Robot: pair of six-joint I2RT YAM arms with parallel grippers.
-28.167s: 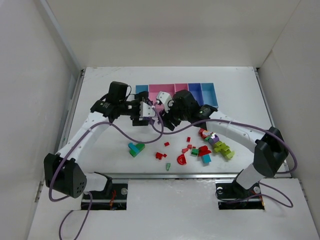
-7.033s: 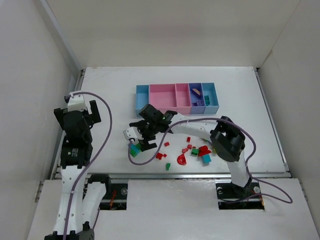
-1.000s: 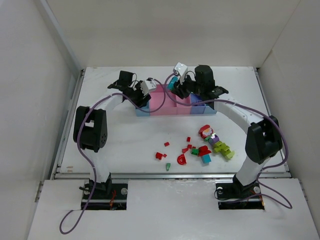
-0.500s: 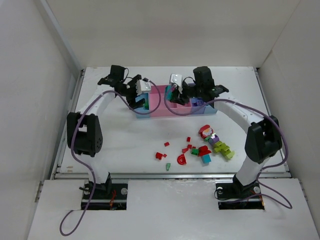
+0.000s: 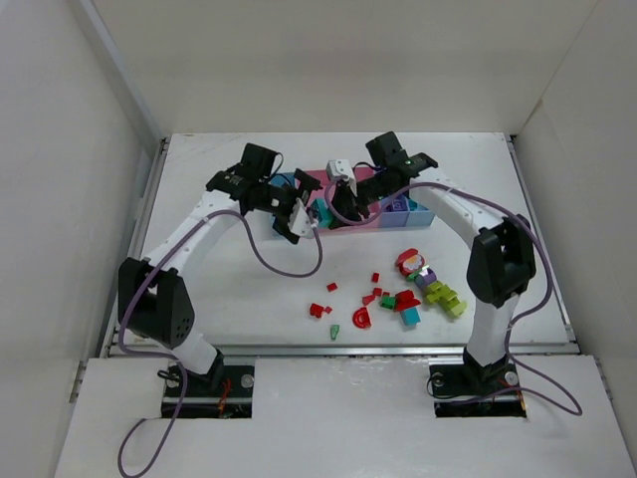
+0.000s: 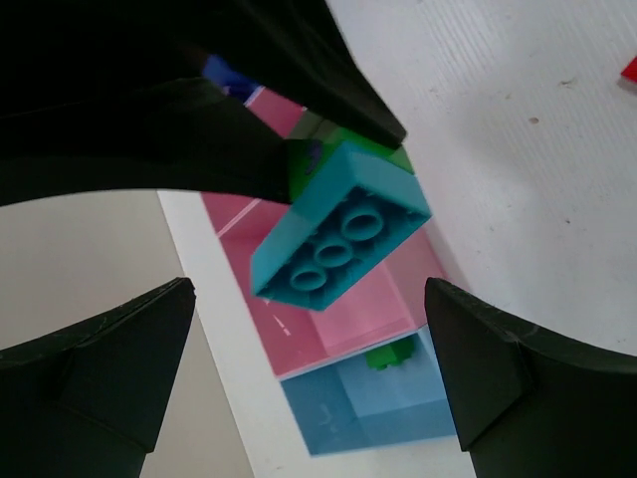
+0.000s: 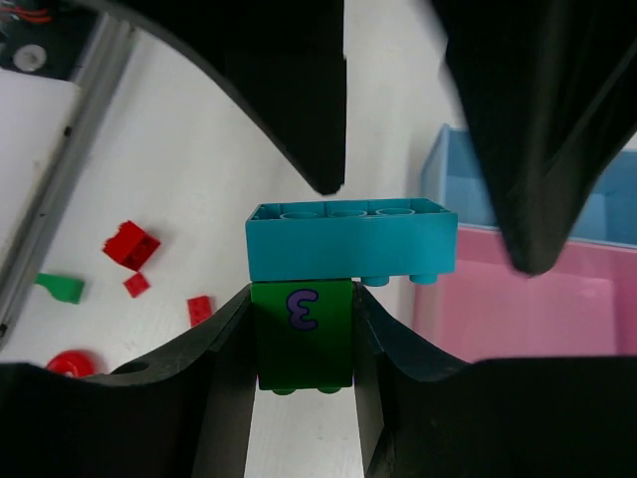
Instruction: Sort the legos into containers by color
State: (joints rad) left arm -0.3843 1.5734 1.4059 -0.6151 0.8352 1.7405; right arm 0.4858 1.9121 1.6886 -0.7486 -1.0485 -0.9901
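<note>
1. The right end effector [image 7: 304,299] is closed partway on a green brick [image 7: 304,349] marked "3". A teal brick [image 7: 350,237] is stuck on the green one just past its fingertips.
2. The left end effector [image 6: 304,287] is spread fully wide and holds nothing. The teal brick sits just ahead of its gap, touching neither finger.
3. Beneath both lies the pink bin [image 6: 348,319]. A green piece [image 6: 393,354] rests in the adjoining light blue bin [image 6: 358,418].
4. Loose legos [image 5: 403,299] lie on the desk [image 5: 249,289], well apart from both.
</note>
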